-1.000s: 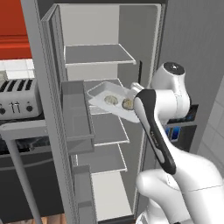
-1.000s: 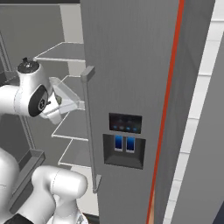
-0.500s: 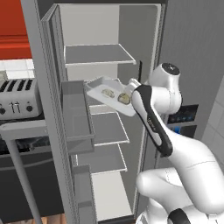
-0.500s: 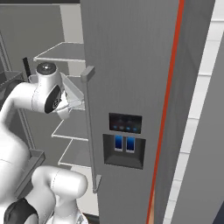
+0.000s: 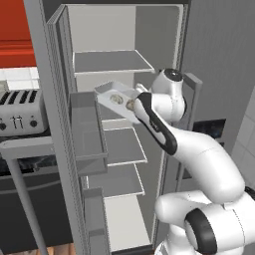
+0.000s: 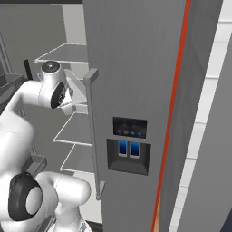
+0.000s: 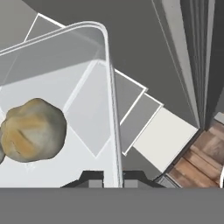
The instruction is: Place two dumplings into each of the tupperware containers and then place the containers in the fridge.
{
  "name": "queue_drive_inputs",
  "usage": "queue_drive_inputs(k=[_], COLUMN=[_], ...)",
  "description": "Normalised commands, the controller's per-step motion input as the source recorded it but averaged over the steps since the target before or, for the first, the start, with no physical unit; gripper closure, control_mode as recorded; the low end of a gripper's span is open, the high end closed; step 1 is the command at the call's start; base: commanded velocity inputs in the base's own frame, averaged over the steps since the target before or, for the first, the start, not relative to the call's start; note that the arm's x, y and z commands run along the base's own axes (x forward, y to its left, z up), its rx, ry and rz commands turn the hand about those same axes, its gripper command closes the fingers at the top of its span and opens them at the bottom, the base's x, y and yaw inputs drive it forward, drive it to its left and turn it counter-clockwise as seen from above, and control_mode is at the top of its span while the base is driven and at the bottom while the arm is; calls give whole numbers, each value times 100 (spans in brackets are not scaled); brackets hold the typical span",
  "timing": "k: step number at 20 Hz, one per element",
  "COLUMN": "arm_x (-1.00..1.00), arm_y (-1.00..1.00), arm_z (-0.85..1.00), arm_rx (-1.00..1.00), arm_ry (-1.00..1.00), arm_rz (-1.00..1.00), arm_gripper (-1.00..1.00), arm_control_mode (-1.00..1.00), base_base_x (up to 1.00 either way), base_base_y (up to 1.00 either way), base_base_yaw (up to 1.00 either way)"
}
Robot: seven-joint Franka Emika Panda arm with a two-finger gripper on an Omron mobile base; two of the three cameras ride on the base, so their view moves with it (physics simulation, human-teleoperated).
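Since a second ago my arm has swung left and carried the container (image 5: 115, 99) deeper into the fridge (image 5: 124, 74); it was out over the middle shelf front and now sits higher and further in, just under the top shelf (image 5: 112, 62). Container is the lighter, silvery one, held in the air and tilted, its far end toward the left wall of the fridge, touching no shelf that I can see. Two dumplings (image 5: 118, 99) lie in it; in the hand view one dumpling (image 7: 34, 129) rests against the tray floor near my fingers, the second is cut off at the frame edge. My gripper (image 7: 106, 178) is clamped on the container's rim, one fingertip either side of the wall (image 7: 113, 131), fingers nearly together. Below the container the lower shelves (image 5: 124, 144) step down. Fridge door (image 5: 55, 129) stands open to the left with its bin (image 5: 87, 129) beside the container. A toaster (image 5: 17, 112) stands on the counter left of the door.
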Motion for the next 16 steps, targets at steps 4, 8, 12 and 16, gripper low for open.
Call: queue_drive_inputs(k=[4,8,12,16], arm_x=[64,30,12,10], arm_y=[4,1,0,0], arm_z=[-12,-29,-34,-29], arm_rx=[0,0,0,4], arm_ry=[0,0,-12,-21], arm_rz=[-7,-1,0,0], arm_gripper=[100,100,100,100], arm_control_mode=[-100,-100,-100,-100], base_base_x=[0,0,0,0], base_base_y=[0,0,0,0], base_base_yaw=[0,0,0,0])
